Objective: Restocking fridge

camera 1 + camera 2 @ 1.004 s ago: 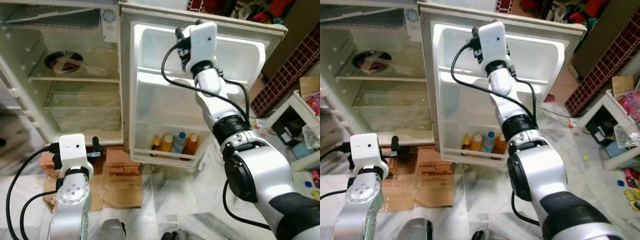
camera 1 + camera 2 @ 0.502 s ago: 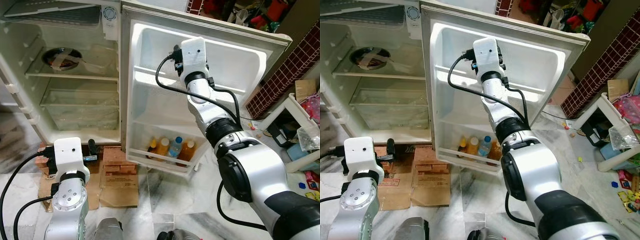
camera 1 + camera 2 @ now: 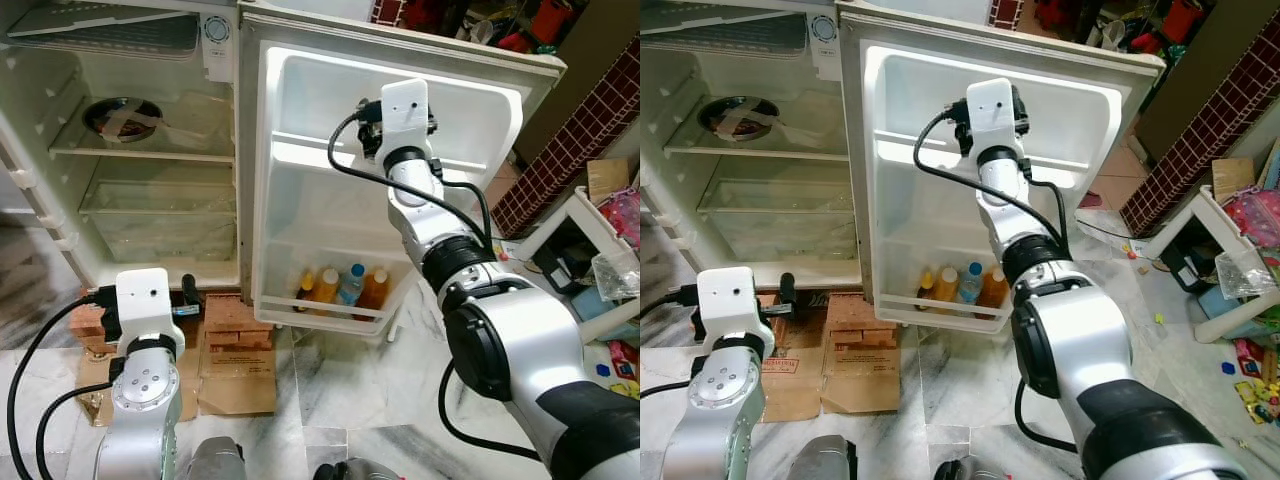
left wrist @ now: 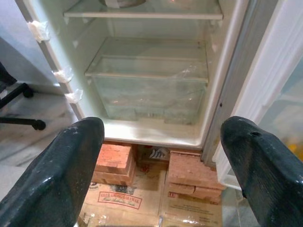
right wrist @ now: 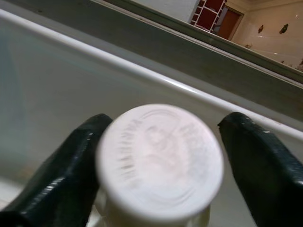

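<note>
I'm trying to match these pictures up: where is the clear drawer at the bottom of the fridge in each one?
Left eye view: the clear drawer sits left of centre, at mid-height.
Right eye view: far left, at mid-height.
Left wrist view: upper middle.
Right wrist view: faces a white cap against the door instead.
Shared landmark in the first three: the bricks under the fridge.

Right pincer [image 5: 156, 175] raised, left pincer [image 4: 161, 170] spread

We see only the white cap [image 5: 160, 163] of a bottle, its body cut off at the frame's bottom edge and its embossed lettering too blurred to read. The 4 door bottles [image 3: 340, 287] are too small to identify.
</note>
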Tool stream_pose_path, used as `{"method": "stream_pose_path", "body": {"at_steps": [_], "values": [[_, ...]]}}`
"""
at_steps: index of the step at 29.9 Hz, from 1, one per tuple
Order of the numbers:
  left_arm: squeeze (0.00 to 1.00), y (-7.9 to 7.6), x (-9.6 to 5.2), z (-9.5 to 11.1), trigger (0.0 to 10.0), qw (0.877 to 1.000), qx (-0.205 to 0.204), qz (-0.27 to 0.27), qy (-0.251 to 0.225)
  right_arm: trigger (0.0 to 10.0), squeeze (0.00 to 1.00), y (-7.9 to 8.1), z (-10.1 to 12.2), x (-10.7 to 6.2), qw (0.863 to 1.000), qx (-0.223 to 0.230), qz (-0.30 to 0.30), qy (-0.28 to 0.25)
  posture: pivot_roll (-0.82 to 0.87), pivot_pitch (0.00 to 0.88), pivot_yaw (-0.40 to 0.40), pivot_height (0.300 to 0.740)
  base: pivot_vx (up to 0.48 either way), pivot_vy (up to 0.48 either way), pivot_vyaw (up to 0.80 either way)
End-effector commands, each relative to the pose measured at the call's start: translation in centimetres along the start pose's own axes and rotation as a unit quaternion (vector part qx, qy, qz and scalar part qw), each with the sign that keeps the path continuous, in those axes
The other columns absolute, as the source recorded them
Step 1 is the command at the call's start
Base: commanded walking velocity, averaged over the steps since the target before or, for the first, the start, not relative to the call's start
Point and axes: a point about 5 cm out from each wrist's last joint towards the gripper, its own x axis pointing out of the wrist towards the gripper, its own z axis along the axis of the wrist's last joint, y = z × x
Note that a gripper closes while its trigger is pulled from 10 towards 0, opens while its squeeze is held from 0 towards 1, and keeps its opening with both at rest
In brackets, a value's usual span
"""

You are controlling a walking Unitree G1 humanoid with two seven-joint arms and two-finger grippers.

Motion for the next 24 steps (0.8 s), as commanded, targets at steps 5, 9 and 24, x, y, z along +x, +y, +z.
{"method": "stream_pose_path", "body": {"at_steps": [5,9,24], "values": [[0.00,-0.1,0.2,-0.2,10.0,1.000,-0.001,0.002,0.007,10.0,1.00,-0.4,0.9,0.4,1.000,0.012,-0.009,-0.016,0.24,0.034,-0.167,0.740,0.000,0.000,0.00],[0.00,-0.1,0.2,-0.2,10.0,1.000,-0.002,0.002,0.008,10.0,1.00,-0.8,1.3,0.5,0.999,0.025,-0.012,-0.027,0.24,0.034,-0.168,0.740,0.000,0.000,0.00],[0.00,-0.2,0.3,-0.3,10.0,1.000,0.000,0.000,0.007,10.0,1.00,-2.1,1.4,0.1,0.992,0.073,0.063,-0.076,0.23,0.030,-0.158,0.740,0.000,0.000,0.00]]}}
